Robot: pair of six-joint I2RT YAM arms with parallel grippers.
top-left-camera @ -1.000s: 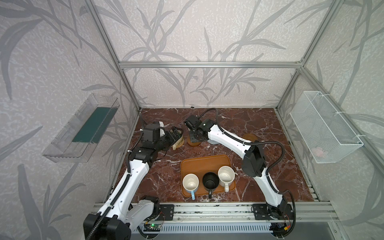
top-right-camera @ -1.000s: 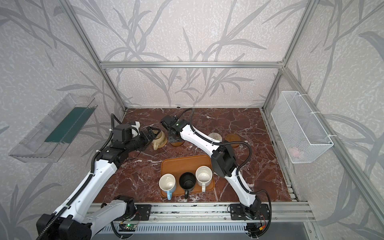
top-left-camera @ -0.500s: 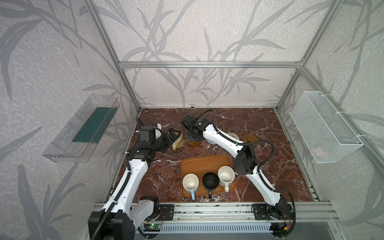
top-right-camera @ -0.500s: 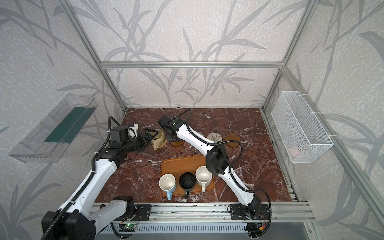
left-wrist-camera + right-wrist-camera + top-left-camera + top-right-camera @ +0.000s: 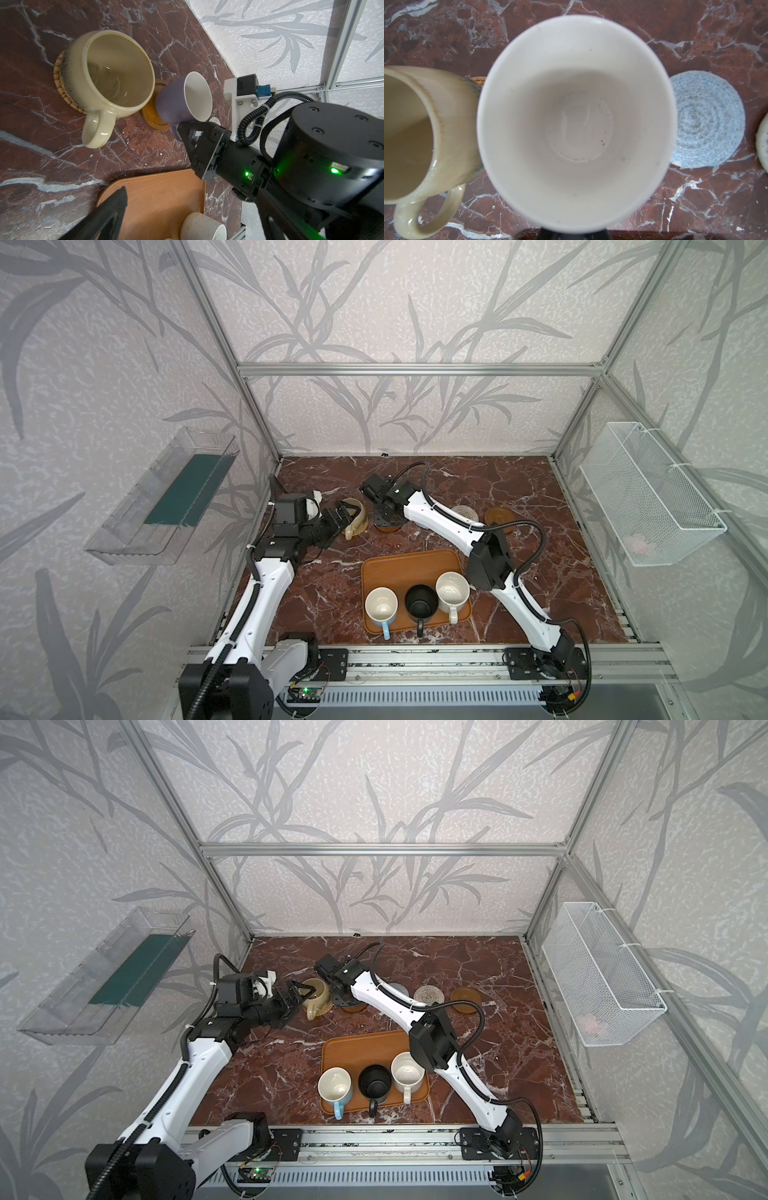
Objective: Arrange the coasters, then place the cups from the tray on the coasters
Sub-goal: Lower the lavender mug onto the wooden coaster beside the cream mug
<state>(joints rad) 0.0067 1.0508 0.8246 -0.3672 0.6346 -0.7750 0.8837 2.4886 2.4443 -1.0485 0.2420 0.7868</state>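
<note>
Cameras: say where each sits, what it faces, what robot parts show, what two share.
Top views: high in front, looking down at the table; left arm, right arm, open left gripper show.
Left wrist: low, facing the beige mug and purple mug; its finger, right gripper show.
Right wrist: straight down into the purple mug; a dark sliver, likely its gripper.
Shared: both wrist views show both mugs.

Left pincer (image 5: pixel 343 514) farther back from the beige mug (image 5: pixel 359 519); right pincer (image 5: pixel 184 127) with the lavender mug (image 5: pixel 176 101) slightly further left.
</note>
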